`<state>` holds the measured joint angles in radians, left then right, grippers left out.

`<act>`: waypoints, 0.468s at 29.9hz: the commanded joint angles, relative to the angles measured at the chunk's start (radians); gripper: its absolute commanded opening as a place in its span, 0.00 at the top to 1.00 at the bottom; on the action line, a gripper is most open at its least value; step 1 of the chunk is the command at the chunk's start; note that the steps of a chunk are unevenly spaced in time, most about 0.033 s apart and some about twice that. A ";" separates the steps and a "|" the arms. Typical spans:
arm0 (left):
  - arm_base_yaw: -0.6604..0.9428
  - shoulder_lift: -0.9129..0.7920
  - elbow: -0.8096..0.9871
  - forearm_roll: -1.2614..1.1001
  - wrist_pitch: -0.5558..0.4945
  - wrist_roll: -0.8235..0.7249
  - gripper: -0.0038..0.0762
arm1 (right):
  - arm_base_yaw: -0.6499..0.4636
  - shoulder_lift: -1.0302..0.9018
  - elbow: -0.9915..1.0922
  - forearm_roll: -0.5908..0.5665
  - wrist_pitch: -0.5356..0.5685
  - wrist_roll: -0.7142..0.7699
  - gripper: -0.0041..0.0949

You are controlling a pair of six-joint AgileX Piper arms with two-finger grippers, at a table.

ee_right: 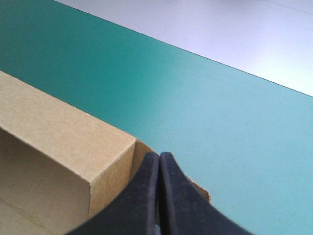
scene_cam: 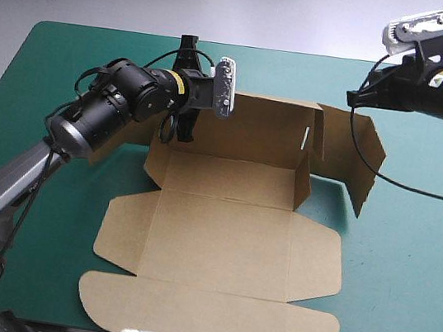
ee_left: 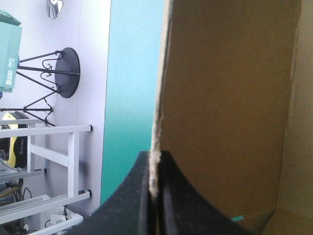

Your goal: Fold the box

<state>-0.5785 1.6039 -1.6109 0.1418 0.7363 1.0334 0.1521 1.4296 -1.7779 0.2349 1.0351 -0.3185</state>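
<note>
The box (scene_cam: 219,241), a cut sheet of brown board, is seen at the middle of the frame on the teal-green cover (scene_cam: 406,269). Its near half is laid flat, with the lid panel (scene_cam: 207,318) toward the lower edge, and its far wall (scene_cam: 252,129) is raised. A tall side flap (scene_cam: 364,162) is stood up at the upper right. The board is judged light and stiff. It should bend cleanly only along its scored creases, and it could be dented or kinked if squeezed mid-panel, so it is best taken at a free edge close to a crease. The left gripper (scene_cam: 179,126), at the upper left of the box, is clamped on the standing edge of the far wall, and the sheet is seen pinched between its black fingers (ee_left: 142,196). The right gripper (scene_cam: 357,99), at the upper right, is drawn to a closed point at the top of the side flap. No board is seen between its fingers.
</note>
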 commanded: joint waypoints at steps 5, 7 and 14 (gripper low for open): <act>-0.006 -0.026 -0.037 0.051 -0.154 -0.046 0.96 | -0.061 0.145 -0.177 0.094 0.038 0.005 0.98; -0.006 -0.026 -0.034 0.049 -0.157 -0.046 0.96 | -0.102 0.196 -0.215 0.129 0.070 -0.002 0.98; -0.006 -0.034 0.096 0.057 -0.381 -0.053 0.96 | -0.171 0.351 -0.396 0.133 0.212 -0.009 0.98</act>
<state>-0.5792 1.6207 -1.5395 0.1957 0.5440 1.0027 -0.0018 1.7878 -2.0838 0.3384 1.2434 -0.3185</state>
